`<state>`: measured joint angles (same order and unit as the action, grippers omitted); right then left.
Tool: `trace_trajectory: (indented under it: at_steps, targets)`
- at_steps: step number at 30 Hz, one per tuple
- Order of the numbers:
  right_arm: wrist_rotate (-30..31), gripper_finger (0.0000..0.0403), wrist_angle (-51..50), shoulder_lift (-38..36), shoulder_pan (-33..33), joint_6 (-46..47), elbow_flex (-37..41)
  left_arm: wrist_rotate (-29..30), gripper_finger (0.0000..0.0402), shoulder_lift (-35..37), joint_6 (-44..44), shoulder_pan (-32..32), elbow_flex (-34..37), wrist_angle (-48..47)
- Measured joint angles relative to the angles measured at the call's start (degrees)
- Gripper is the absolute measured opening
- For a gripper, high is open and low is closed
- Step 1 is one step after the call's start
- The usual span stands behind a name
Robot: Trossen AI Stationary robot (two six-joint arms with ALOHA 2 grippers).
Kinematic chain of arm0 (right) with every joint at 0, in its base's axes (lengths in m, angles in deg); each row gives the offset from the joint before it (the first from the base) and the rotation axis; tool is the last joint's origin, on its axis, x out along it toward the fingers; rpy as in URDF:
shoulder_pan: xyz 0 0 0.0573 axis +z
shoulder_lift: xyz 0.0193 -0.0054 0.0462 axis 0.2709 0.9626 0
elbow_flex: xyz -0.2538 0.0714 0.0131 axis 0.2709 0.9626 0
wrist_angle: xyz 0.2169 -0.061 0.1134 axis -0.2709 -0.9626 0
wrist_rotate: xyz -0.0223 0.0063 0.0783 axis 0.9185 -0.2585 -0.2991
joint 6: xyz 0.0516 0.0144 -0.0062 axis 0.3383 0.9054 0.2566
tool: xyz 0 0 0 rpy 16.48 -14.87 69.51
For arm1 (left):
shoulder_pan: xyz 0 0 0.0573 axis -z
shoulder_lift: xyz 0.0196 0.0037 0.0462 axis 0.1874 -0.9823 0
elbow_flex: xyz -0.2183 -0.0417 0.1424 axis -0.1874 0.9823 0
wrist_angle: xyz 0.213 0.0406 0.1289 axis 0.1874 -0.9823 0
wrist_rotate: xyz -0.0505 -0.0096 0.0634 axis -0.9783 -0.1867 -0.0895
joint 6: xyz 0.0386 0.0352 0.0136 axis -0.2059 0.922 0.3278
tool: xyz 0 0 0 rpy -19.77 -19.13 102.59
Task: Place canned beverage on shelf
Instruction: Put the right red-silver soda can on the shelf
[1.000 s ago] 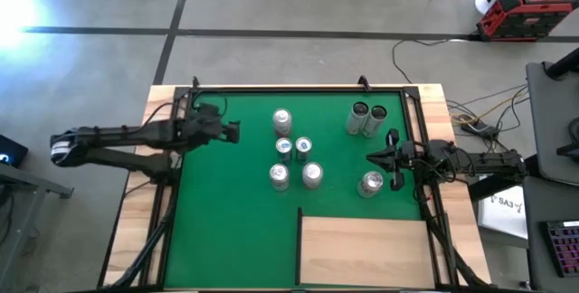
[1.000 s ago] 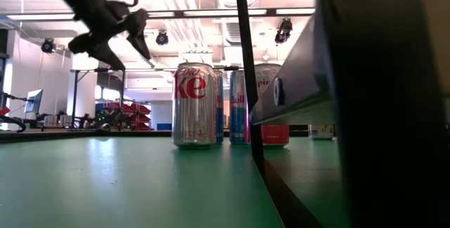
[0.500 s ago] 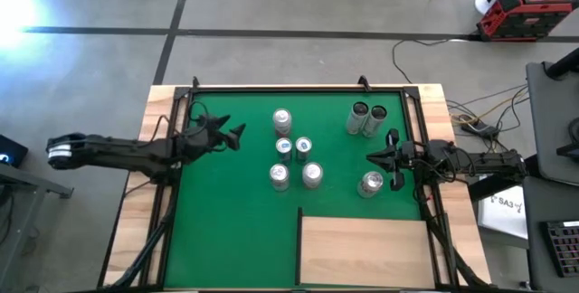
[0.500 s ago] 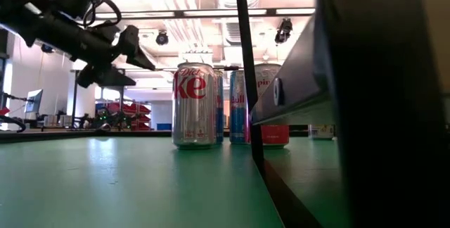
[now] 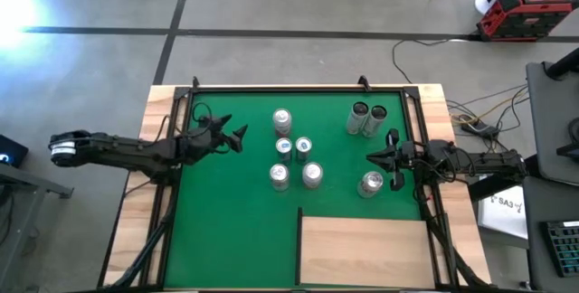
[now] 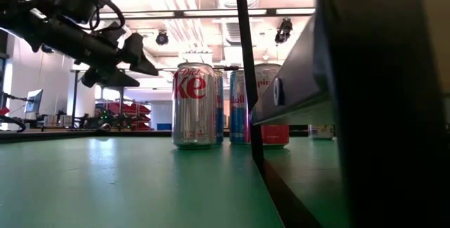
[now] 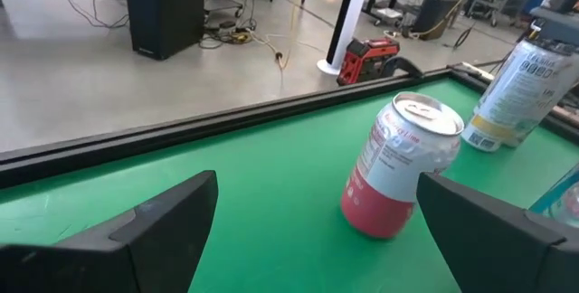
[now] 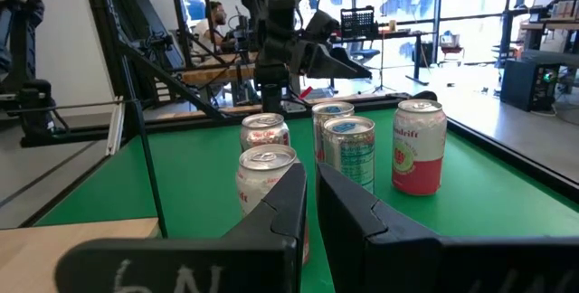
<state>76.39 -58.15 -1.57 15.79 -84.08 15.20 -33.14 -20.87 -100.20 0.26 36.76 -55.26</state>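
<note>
The left gripper (image 5: 237, 136) hangs above the green mat (image 5: 226, 212) on the desk, its fingers (image 7: 158, 216) spread wide with nothing between them — they point toward the cluster of cans in the middle. Nearest in front of it stands a pink-and-white can (image 7: 398, 177), upright on the mat and not touched; a taller pale can (image 7: 520, 80) stands farther off. From table height the same gripper (image 6: 133, 62) floats clear of the mat, beside a silver Diet Coke can (image 6: 194, 105).

The right gripper (image 5: 373, 157) waits at the mat's right side, fingers (image 8: 285, 207) pressed together and holding nothing — a can (image 5: 370, 184) stands just beside it.

The shelf (image 5: 366, 252), a pale wooden panel, lies at the near right corner of the mat with no can on it. Two more cans (image 5: 366, 118) stand together near the far edge, well apart from the left gripper.
</note>
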Motion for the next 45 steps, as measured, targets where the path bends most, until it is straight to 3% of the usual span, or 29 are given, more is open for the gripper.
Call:
trace_trajectory:
  at_steps: [5,18,29,39,45]
  targets:
    - [0.0,0.0022,0.0,0.0,0.0,0.0,0.0,0.2,0.0363,4.3,0.3,0.0,1.6,-0.9]
    - [0.0,0.0022,0.0,0.0,0.0,0.0,0.0,0.4,0.0363,24.6,4.0,0.0,11.9,-3.6]
    - [0.0,0.0022,0.0,0.0,0.0,0.0,0.0,0.2,0.0363,38.4,4.6,0.0,12.2,-18.5]
    - [0.0,0.0022,0.0,0.0,0.0,0.0,0.0,-1.0,0.0363,43.8,19.4,0.0,12.2,-18.5]
    - [0.0,0.0022,0.0,0.0,0.0,0.0,0.0,-1.2,0.0363,47.5,23.4,0.0,12.2,-18.5]
